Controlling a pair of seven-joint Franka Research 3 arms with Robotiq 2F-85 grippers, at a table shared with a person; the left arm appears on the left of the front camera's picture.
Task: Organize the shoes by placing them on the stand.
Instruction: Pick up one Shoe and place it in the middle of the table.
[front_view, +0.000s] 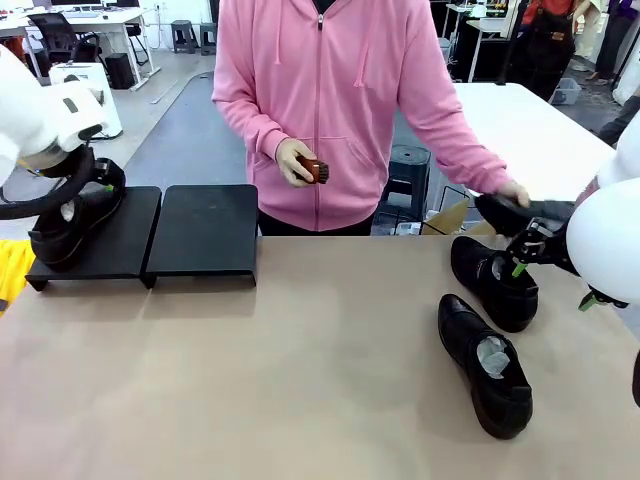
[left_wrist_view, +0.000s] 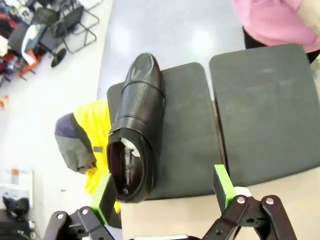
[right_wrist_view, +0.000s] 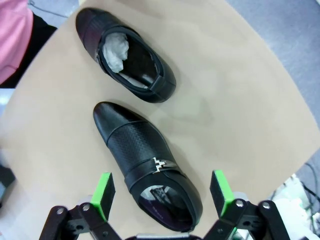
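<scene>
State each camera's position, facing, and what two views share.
Front: robot's side, facing the person across the table; left arm, right arm show.
Left wrist: above the stand, looking past the open left tool at one shoe.
Right wrist: looking past the open right tool at two shoes.
Front and left wrist share the stand.
</scene>
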